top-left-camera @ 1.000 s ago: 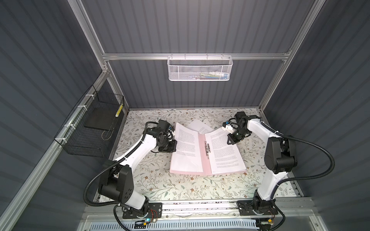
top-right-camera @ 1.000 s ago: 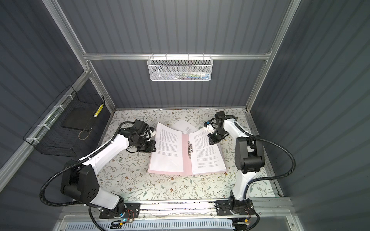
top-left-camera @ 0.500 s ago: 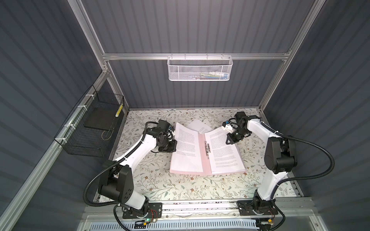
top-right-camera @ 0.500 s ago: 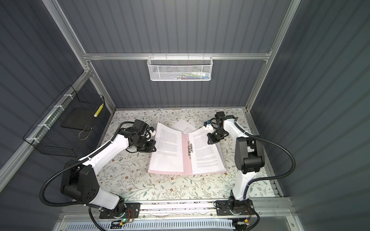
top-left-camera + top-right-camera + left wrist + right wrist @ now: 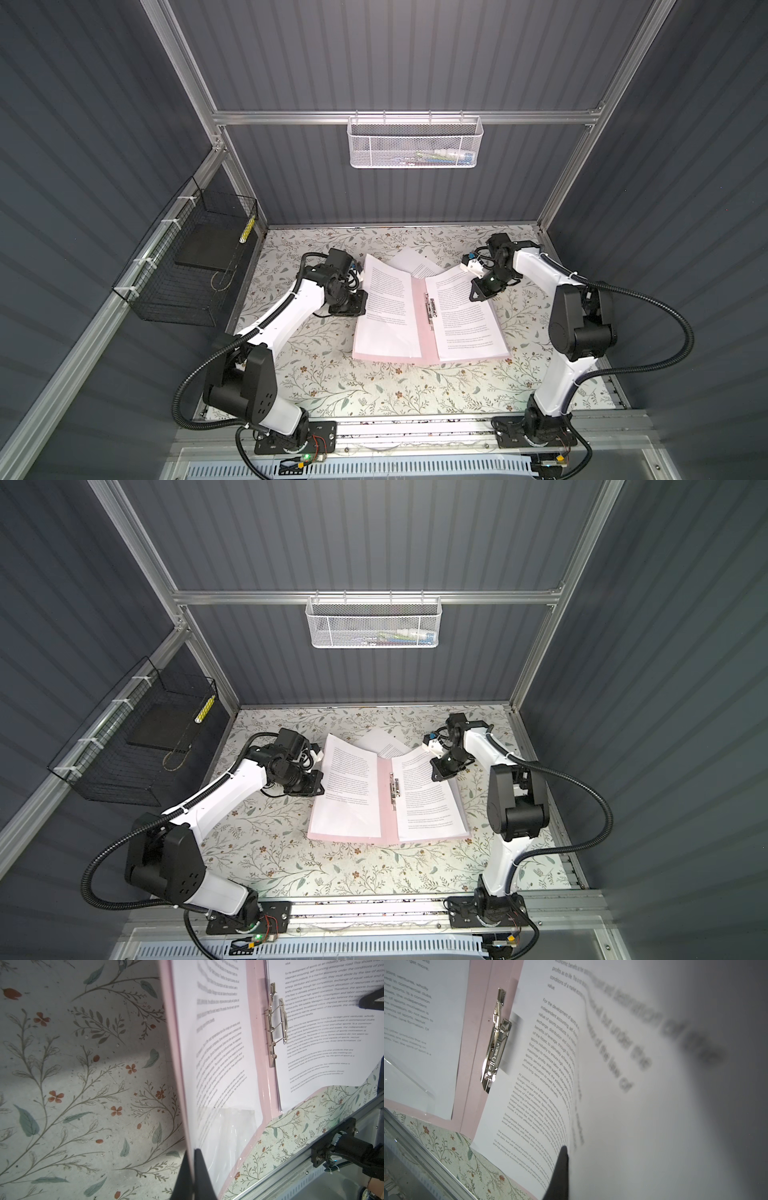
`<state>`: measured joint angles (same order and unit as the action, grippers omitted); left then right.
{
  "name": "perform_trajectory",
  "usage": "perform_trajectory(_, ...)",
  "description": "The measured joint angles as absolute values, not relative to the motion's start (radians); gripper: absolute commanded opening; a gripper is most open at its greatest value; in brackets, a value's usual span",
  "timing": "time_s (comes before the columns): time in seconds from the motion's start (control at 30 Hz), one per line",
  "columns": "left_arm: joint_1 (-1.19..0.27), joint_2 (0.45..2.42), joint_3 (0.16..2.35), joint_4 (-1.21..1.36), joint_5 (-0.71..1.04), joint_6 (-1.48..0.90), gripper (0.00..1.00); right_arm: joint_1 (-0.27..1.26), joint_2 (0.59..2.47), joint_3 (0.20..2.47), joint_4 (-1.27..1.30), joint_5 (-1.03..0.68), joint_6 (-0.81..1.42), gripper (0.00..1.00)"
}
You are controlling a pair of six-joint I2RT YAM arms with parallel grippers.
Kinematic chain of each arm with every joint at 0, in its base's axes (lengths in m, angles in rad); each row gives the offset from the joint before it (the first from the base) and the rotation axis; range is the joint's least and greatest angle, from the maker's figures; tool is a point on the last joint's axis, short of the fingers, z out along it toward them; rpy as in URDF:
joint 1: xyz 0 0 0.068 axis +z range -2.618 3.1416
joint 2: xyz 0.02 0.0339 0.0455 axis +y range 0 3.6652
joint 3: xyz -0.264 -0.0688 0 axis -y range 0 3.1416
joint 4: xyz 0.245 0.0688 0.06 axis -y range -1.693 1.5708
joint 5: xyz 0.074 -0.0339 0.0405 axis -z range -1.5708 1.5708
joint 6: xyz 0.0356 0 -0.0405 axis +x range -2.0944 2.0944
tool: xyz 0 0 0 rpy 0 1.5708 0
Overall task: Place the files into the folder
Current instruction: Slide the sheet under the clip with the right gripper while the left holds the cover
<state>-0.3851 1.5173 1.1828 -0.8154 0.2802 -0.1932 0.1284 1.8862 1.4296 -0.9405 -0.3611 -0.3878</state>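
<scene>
While the folder (image 5: 419,291), of thin pale pink card, lies open on the floral table (image 5: 332,374), a slim bright metal clip (image 5: 429,311) is noted along its spine. The files (image 5: 465,320), smooth white sheets dense with black print, are laid on either side of the clip. Left of the clip, the left gripper (image 5: 192,1151) is pinched tight on the raised cover edge and its sheet. Right of the clip, the right gripper (image 5: 565,1151) is clamped on a curled sheet.

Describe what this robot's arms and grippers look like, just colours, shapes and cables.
The left arm and right arm match: glossy white link shells, bulky black joint housings, black corrugated cable hoses. The left gripper and right gripper have slim, tapered matte-black fingers.
</scene>
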Motion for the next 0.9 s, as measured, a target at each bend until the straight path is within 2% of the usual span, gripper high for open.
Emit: perform_trajectory(0.9, -0.384, 1.517, 1.183, -0.815, 0.280, -0.193, 0.02, 0.121, 1.886, 1.414, -0.928, -0.303, -0.427, 0.00)
